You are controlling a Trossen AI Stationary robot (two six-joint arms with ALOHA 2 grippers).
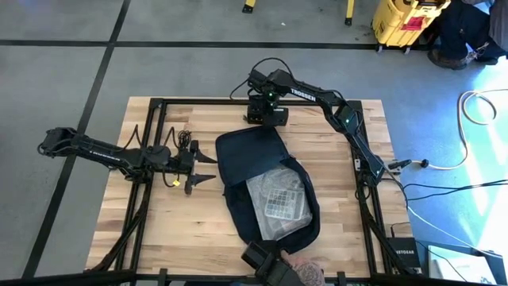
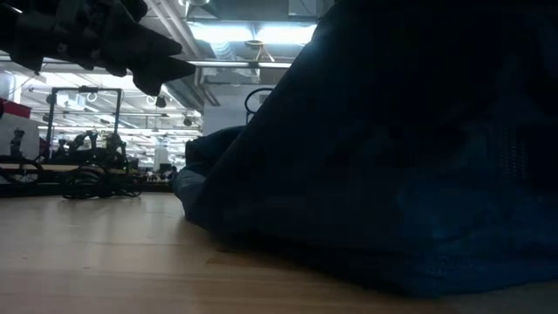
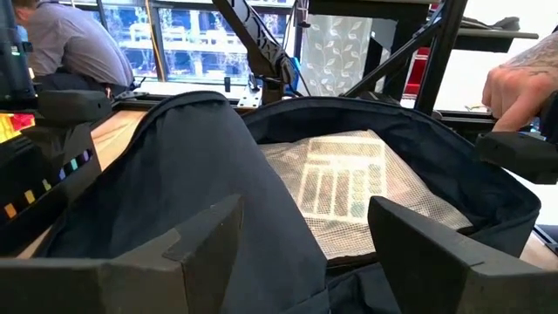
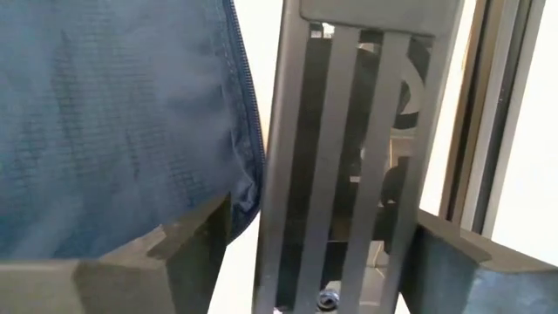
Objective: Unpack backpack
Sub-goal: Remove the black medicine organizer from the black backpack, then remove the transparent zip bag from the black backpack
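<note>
The dark navy backpack (image 1: 266,187) lies flat on the middle of the wooden table, its flap thrown back toward the far edge. In its open mouth lies a clear plastic bag (image 1: 278,200) with a keypad-like thing inside (image 3: 340,187). My left gripper (image 1: 208,168) hovers level and open just left of the backpack, pointing at it (image 3: 305,249); it also shows in the low view (image 2: 153,65). My right gripper (image 1: 373,171) is open and points down at the table's far side. Its fingers stand on either side of a black slotted box, with the backpack's zipper edge (image 4: 240,113) beside them.
A black frame rail (image 1: 363,199) runs along the table's right side and another (image 1: 151,159) along the left. A person's hand (image 1: 305,268) is at the near edge beside a dark mount (image 1: 266,258); it also shows from the left wrist (image 3: 523,74). Bare wood lies near left (image 1: 175,230).
</note>
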